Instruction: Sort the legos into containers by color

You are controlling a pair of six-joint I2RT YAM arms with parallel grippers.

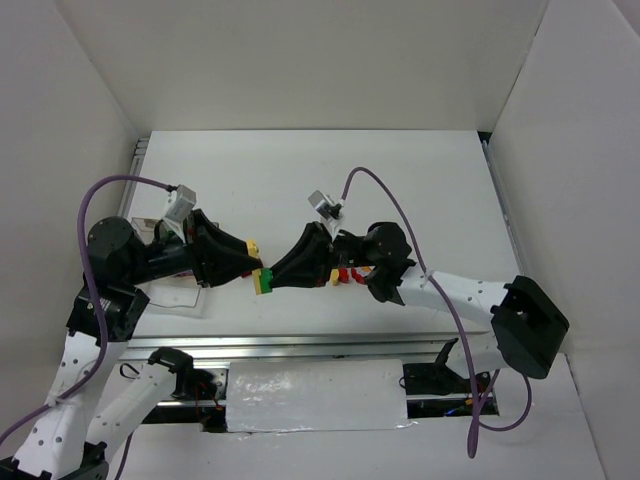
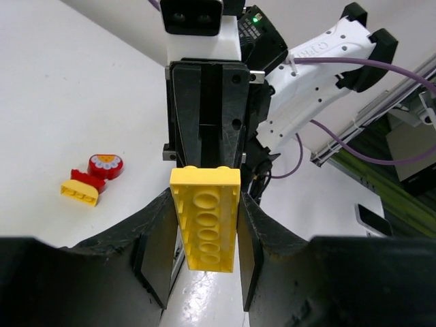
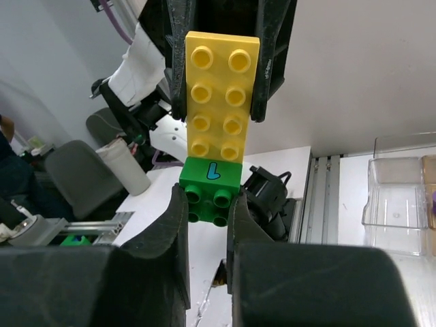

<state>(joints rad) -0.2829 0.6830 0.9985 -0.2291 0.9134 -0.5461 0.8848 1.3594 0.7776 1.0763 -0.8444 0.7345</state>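
A long yellow lego (image 3: 221, 95) and a green square lego (image 3: 212, 187) marked with a "1" are joined, the green one on the studs at one end of the yellow one, held above the table between the two arms. My left gripper (image 2: 204, 238) is shut on the yellow lego (image 2: 204, 218), whose hollow underside faces its camera. My right gripper (image 3: 208, 211) is shut on the green lego. In the top view the grippers meet tip to tip, left (image 1: 250, 262) and right (image 1: 277, 274), with the green lego (image 1: 264, 284) between them. The clear containers (image 1: 170, 292) lie under the left arm and also show in the right wrist view (image 3: 402, 197).
Loose legos lie on the table by the right arm: a round red piece (image 2: 105, 165), a red brick (image 2: 87, 179) and a small yellow brick (image 2: 80, 192); the top view shows them as red (image 1: 346, 276) and yellow (image 1: 388, 270). White walls enclose the table.
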